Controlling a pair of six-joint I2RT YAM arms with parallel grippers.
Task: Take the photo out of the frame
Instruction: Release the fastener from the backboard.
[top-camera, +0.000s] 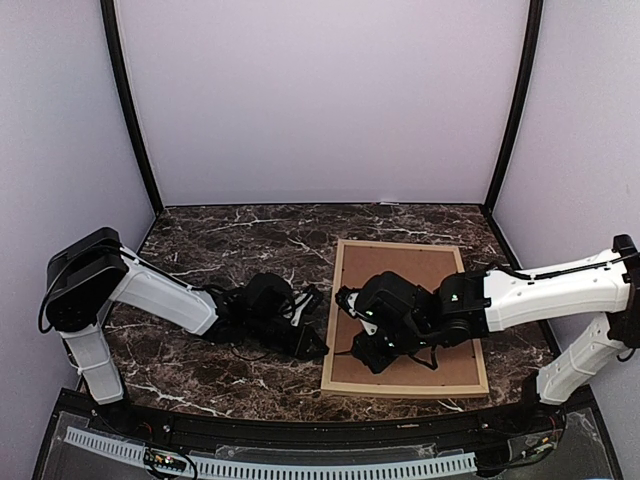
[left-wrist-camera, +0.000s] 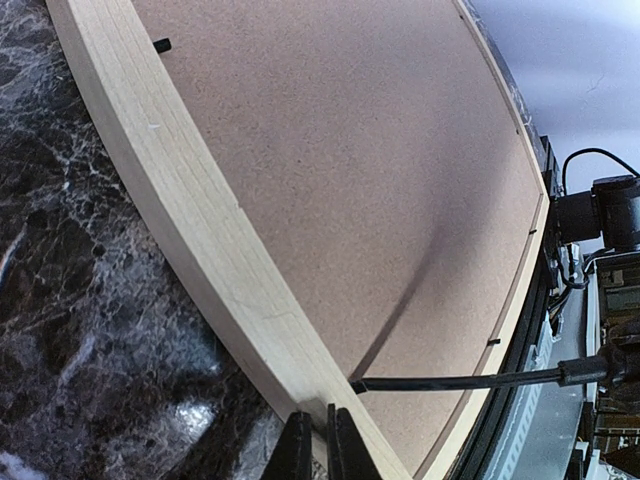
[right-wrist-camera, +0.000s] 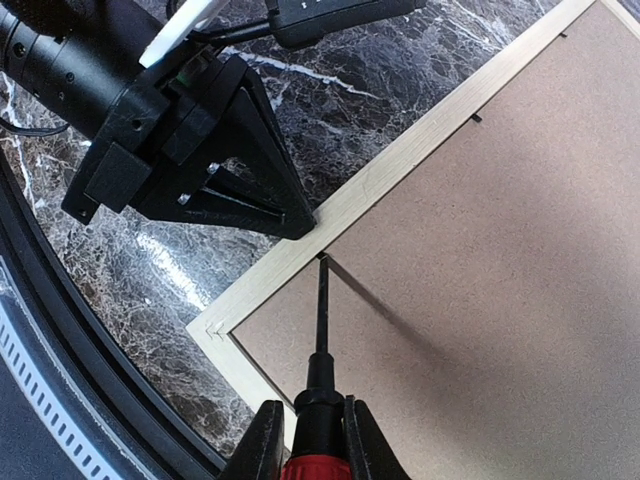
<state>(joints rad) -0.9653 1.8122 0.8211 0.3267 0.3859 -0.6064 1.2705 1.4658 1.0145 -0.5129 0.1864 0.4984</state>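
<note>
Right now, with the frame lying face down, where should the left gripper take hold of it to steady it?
Take the frame by its long left rail, coming from outside over the marble table. It lies flat with the backing board filling its middle, so probably only that raised outer edge offers a pinch.

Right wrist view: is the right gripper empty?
No, the right gripper holds a red-handled screwdriver, its tip at the frame's inner edge.

The left hand (left-wrist-camera: 318, 445), fingers together, touches the outer edge of the frame (left-wrist-camera: 200, 215) on the marble worktop (left-wrist-camera: 70, 300). A screwdriver (left-wrist-camera: 450, 381) lies over the backing board (left-wrist-camera: 350, 150), its tip at the frame's inner edge.
</note>
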